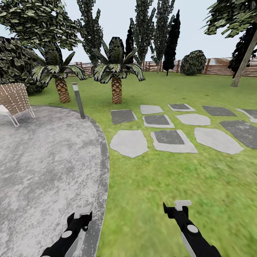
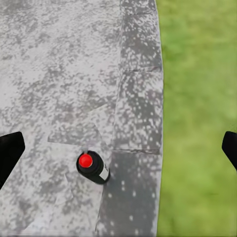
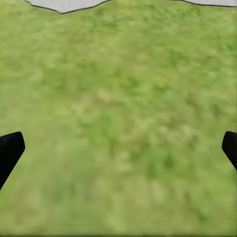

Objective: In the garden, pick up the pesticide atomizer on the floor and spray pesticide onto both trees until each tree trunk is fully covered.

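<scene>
Approach phase: I am crossing the lawn [image 1: 185,178], a blurred green grass floor, with neither arm holding anything. Beside it lies a speckled grey paved patio [image 1: 43,171] with a darker curved kerb. Beyond the patio, flat grey stepping stones [image 1: 171,137] of irregular outline sit in the grass. A leaning pale tree trunk [image 1: 244,62] stands far from the patio, near the slatted brown fence [image 1: 217,67]. Two scaly palms [image 1: 116,89], a woven chair [image 1: 14,100] and a slim grey post [image 1: 78,101] border the patio. The pesticide atomizer [image 2: 93,167], a dark bottle with a red cap, rests on the patio just inside its kerb. The left gripper [image 1: 82,211] and right gripper [image 1: 177,207] both have fingers spread wide. Next, I judge, the left gripper must descend over the bottle.
</scene>
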{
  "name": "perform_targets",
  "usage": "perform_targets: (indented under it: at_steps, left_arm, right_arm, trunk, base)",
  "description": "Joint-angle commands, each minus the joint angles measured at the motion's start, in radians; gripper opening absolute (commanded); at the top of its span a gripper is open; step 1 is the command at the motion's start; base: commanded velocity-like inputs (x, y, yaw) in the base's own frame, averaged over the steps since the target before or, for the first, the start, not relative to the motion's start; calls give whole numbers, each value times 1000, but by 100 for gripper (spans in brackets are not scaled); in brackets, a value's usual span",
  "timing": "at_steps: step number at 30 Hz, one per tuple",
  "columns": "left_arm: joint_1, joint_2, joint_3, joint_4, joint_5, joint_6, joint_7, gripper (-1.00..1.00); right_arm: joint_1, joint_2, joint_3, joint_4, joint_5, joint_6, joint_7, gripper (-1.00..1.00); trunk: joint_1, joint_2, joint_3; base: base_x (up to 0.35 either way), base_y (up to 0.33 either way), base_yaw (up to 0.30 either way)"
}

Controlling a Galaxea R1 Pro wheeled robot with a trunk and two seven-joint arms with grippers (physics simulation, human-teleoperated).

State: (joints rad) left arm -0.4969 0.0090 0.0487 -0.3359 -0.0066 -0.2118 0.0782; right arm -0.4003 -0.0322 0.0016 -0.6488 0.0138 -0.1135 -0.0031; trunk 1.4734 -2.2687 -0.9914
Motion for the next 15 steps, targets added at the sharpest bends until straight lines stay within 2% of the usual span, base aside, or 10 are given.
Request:
perform_targets:
  at_steps: [1, 15]
  left_arm:
    - [0, 0, 1, 0, 0, 0, 0, 100]
    - [-15, 6, 10, -3, 15, 9, 10, 100]
  right_arm:
    - [0, 0, 0, 0, 0, 0, 0, 100]
    - [0, 0, -1, -11, 0, 1, 0, 100]
  trunk:
    - [4, -7, -5]
    - [58, -105, -71]
  base:
    - [0, 0, 0]
    - [0, 0, 0]
